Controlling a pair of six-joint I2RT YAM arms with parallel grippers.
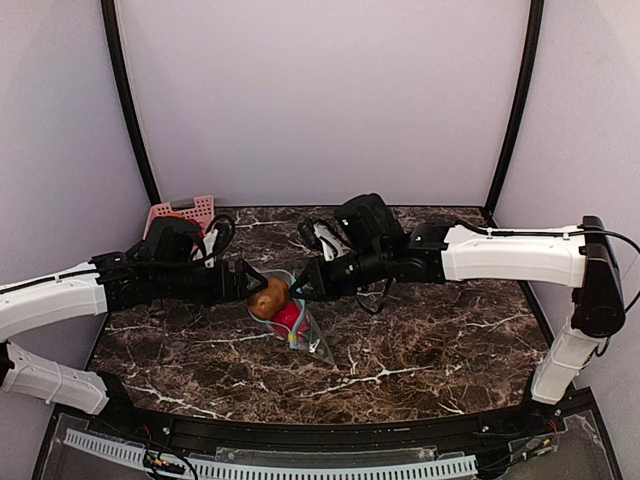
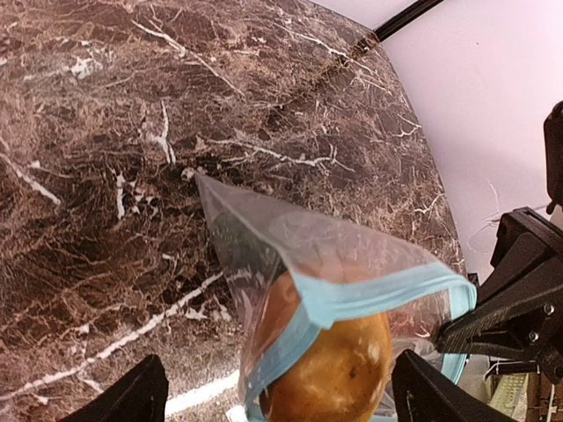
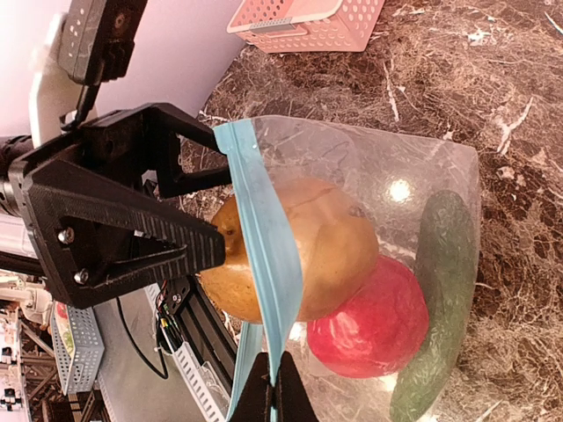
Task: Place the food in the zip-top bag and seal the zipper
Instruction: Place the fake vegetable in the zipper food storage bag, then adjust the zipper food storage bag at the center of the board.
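Note:
The clear zip-top bag (image 1: pixel 312 340) (image 3: pixel 405 167) rests on the marble table with its mouth open. My right gripper (image 1: pixel 300 290) (image 3: pixel 273 387) is shut on the teal zipper (image 3: pixel 264 237) (image 2: pixel 369 294) at the bag's edge. A brownish-orange piece of food (image 1: pixel 268 297) (image 2: pixel 339 369) (image 3: pixel 325 246) sits halfway through the mouth, the zipper strip crossing it. My left gripper (image 1: pixel 255 283) (image 2: pixel 280 369) stands wide open around it, with a gap on one side. A red piece (image 1: pixel 291 316) (image 3: pixel 369 325) and a dark green piece (image 3: pixel 435 299) lie inside the bag.
A pink slotted basket (image 1: pixel 185 212) (image 3: pixel 308 22) stands at the back left by the wall. Both arms meet over the middle of the dark marble table (image 1: pixel 430 340). Black frame posts rise at the back corners.

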